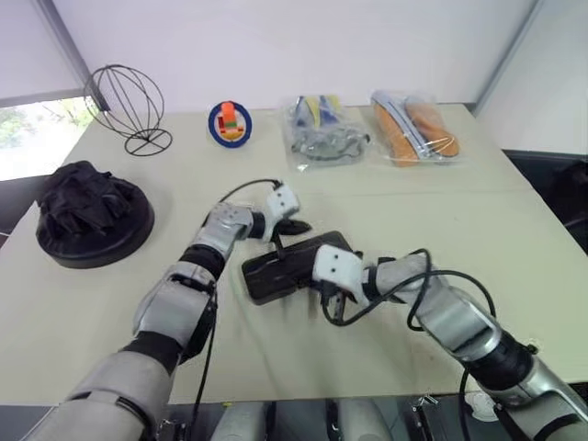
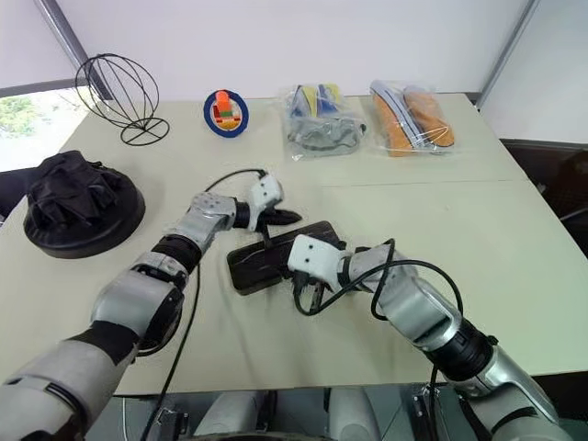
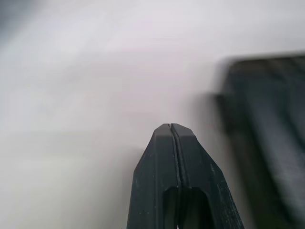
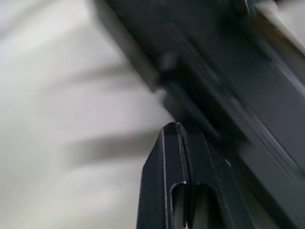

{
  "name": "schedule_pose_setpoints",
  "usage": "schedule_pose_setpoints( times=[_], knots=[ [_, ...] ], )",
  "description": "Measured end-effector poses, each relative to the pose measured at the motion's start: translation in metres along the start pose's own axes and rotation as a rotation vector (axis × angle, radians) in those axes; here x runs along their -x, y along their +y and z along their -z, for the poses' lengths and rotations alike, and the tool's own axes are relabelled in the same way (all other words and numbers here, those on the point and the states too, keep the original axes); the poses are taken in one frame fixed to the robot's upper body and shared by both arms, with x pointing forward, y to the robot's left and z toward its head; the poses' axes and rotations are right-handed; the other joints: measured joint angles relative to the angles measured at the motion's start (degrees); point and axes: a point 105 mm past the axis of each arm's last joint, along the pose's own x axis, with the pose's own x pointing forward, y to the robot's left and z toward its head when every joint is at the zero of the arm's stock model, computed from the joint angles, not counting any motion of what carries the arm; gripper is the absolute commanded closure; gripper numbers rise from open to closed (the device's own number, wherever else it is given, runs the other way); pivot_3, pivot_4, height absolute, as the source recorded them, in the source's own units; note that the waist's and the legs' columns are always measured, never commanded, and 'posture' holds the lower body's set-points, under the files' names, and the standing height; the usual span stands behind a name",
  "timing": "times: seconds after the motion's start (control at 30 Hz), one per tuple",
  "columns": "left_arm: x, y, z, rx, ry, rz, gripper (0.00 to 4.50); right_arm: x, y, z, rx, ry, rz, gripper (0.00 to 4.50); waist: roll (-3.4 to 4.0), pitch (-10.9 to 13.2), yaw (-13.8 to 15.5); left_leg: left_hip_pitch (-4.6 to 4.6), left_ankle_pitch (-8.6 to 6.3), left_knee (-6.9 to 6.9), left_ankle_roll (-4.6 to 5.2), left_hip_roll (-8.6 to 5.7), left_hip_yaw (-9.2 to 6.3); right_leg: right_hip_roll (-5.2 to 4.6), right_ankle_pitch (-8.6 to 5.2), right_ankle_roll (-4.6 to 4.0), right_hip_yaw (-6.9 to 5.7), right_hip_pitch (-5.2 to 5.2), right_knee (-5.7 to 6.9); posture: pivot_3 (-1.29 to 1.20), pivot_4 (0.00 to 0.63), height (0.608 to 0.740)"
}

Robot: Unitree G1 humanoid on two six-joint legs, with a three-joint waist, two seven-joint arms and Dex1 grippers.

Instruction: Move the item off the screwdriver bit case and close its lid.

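the case (image 1: 292, 266) lay mid-table with its lid (image 2: 276, 256) down, the item (image 1: 92, 217) well off at nine o'clock. both grippers (left (image 1: 299, 225), right (image 1: 335, 306)) were pinched together, holding nothing.

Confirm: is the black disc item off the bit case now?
Off. The item sits on the table at far left, well apart from the bit case.
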Motion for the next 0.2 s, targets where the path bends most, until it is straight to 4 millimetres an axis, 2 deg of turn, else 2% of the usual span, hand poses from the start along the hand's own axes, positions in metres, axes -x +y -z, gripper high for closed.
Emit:
schedule_pose_setpoints(
  times=[0.1,0.17,0.2],
  knots=[
    [0.027,0.032,-0.016,0.050,-0.101,-0.132,4.50,0.020,0.011,-0.030,-0.138,-0.164,-0.060,4.48,0.01,0.00,-0.43,-0.25,0.02,0.01,-0.03,0.00,-0.06,0.01,0.01,-0.02,-0.03,-0.18,-0.01,0.00,0.150,0.740],
    [0.044,0.047,-0.023,0.078,-0.154,-0.185,4.50,0.037,0.009,-0.043,-0.230,-0.267,-0.081,4.48,0.01,0.00,-0.53,-0.30,0.02,0.03,-0.03,-0.07,-0.07,-0.05,0.03,-0.03,-0.03,-0.17,-0.06,0.00,0.150,0.740],
    [0.061,0.056,-0.025,0.100,-0.196,-0.228,4.50,0.053,0.006,-0.052,-0.276,-0.356,-0.098,4.48,0.02,0.01,-0.72,-0.28,0.01,0.02,-0.02,-0.12,-0.05,-0.11,0.03,-0.03,0.00,-0.17,-0.07,0.00,0.150,0.740]
  ],
)
